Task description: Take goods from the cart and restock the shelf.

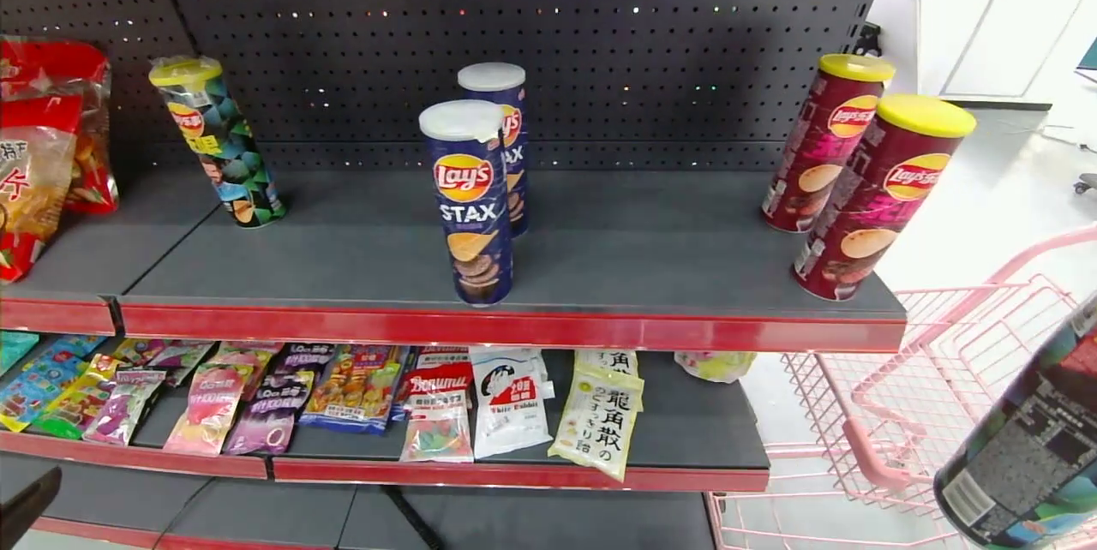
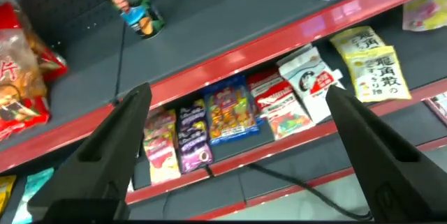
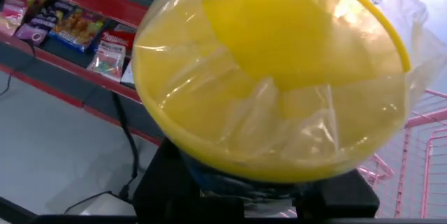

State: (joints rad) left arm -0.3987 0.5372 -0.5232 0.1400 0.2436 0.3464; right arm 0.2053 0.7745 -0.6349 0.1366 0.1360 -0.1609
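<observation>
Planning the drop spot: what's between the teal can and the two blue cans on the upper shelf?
Nothing: the head view shows bare grey shelf between the teal can and the blue cans.

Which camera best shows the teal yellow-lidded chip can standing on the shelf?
The head view: the teal can shows whole, lid to base, on the shelf. The left wrist view catches just its lower part, cut by the picture's edge.

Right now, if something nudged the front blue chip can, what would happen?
Tall and narrow, the front blue chip can would probably tip easily. Round, it might then roll off the shelf edge nearby. A lidded tube, likely stiff.
</observation>
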